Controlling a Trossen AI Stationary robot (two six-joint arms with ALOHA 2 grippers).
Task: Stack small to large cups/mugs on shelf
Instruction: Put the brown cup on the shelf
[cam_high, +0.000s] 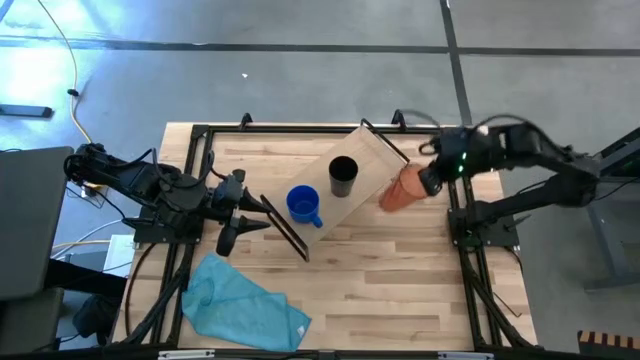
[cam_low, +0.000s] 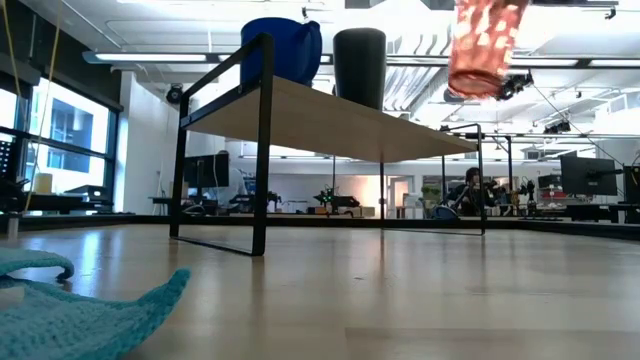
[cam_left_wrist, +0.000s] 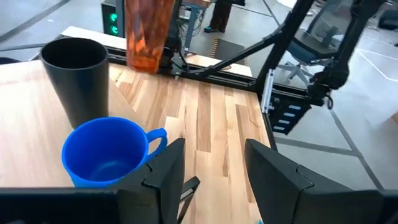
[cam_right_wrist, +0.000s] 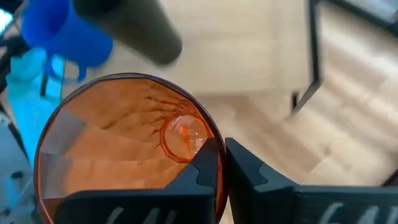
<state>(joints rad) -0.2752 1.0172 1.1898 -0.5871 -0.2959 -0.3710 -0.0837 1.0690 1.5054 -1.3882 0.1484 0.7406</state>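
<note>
The light-wood shelf (cam_high: 375, 160) lies diagonally across the table. On it stand the blue mug (cam_high: 304, 205) and, next to it, the black cup (cam_high: 343, 177). The orange ribbed tumbler (cam_high: 400, 190) is in the air off the shelf's right end, held by my right gripper (cam_high: 427, 180). In the low view the tumbler (cam_low: 487, 45) hangs above the height of the shelf top (cam_low: 330, 120). My left gripper (cam_high: 240, 212) waits open, just off the shelf's left end, facing the mug (cam_left_wrist: 109, 149). My right gripper holds the tumbler by the rim (cam_right_wrist: 217, 163) of its open mouth. One finger (cam_right_wrist: 196, 177) is inside and the other (cam_right_wrist: 261, 174) is outside, with the wall pinched between them. The tumbler is lifted clear and tilted, its base (cam_low: 480, 82) lowest.
A teal cloth (cam_high: 245, 305) lies crumpled on the near left of the slatted tabletop (cam_high: 400, 290). Black metal frames stand at both shelf ends (cam_high: 285, 225). Bare board (cam_high: 375, 160) shows between the black cup and the shelf's right end.
</note>
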